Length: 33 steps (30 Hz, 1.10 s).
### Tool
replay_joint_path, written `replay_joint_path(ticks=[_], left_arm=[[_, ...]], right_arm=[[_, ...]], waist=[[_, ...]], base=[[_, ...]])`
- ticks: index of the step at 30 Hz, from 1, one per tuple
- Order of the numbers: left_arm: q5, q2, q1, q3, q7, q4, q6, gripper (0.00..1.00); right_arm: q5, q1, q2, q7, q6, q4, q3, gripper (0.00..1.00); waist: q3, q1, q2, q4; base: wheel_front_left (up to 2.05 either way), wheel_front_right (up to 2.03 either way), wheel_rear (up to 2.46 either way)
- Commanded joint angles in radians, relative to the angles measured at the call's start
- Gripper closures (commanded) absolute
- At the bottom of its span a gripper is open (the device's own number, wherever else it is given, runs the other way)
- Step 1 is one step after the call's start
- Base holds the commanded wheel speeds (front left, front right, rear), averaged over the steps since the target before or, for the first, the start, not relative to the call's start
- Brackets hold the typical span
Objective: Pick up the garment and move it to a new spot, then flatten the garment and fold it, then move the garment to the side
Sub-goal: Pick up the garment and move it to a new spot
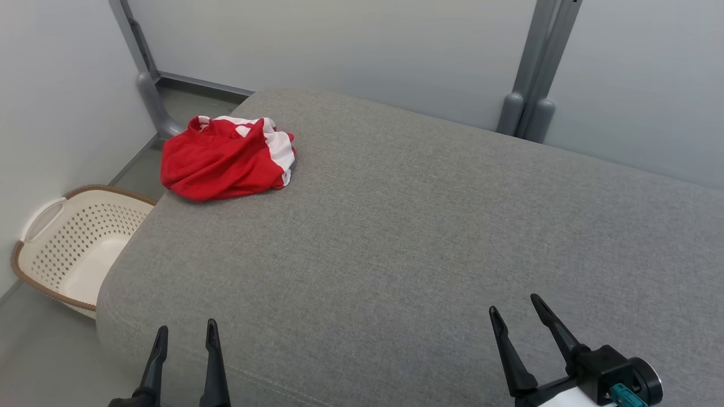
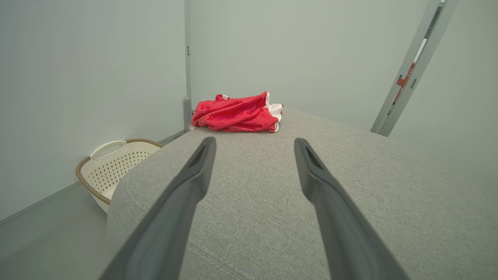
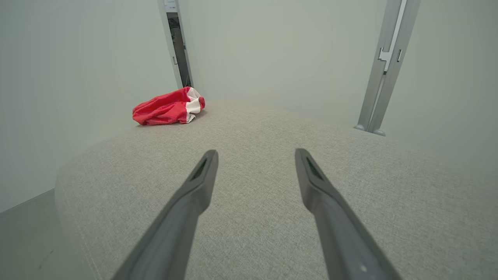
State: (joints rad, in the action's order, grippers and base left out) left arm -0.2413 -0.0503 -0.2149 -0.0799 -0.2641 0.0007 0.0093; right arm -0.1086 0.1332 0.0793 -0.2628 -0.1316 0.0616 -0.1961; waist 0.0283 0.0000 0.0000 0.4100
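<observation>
Red garment (image 1: 226, 158) lies bunched at the far left corner of the padded surface (image 1: 424, 226). At the near edge, the left gripper (image 1: 187, 326), fingers apart and empty, is nearer, with the garment straight ahead. The right gripper (image 1: 513, 303), likewise apart, sits well right.

**Base:** What's the rig look like from your end?
**Operator:** I note the left gripper (image 1: 187, 328): two long dark fingers (image 1: 155, 362), tapering to points. The right gripper (image 1: 513, 304) alike, on a black housing (image 1: 608, 367) with silvery round rim, teal plug (image 1: 622, 393). Narrow slot (image 2: 199, 157) near each fingertip.
</observation>
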Motion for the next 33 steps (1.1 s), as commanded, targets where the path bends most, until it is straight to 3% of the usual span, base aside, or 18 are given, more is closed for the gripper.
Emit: replay_joint_path(ticks=[1,17,25,28,33], left_arm=[[-0.004,-0.001,0.011,0.002,0.0,-0.002,0.004,0.0],[-0.03,-0.001,0.072,0.02,0.0,-0.027,0.018,0.0],[0.03,-0.014,0.367,0.096,0.001,0.03,-0.071,0.0],[0.027,-0.066,0.528,0.092,0.011,0.174,-0.105,0.0],[-0.022,-0.142,0.835,0.059,0.169,0.394,-0.131,0.0]], right_arm=[[0.0,-0.009,0.006,-0.003,0.002,0.0,0.003,0.0],[-0.006,-0.017,0.04,-0.003,0.002,-0.004,-0.006,0.0],[0.017,-0.103,0.122,-0.003,0.002,-0.015,-0.025,0.0],[0.024,-0.138,0.16,-0.003,0.002,-0.017,-0.032,0.0],[0.035,-0.196,0.23,-0.003,0.002,-0.032,-0.015,0.0]], waist=[[-0.007,0.0,0.0,0.023],[-0.069,0.0,0.0,0.029],[-0.228,0.0,0.0,0.004],[-0.293,0.0,0.0,-0.007],[-0.399,0.0,0.0,-0.03]], base=[[0.0,0.0,0.0],[0.0,0.0,0.0],[0.0,0.0,0.0],[0.0,0.0,0.0],[0.0,0.0,0.0]])
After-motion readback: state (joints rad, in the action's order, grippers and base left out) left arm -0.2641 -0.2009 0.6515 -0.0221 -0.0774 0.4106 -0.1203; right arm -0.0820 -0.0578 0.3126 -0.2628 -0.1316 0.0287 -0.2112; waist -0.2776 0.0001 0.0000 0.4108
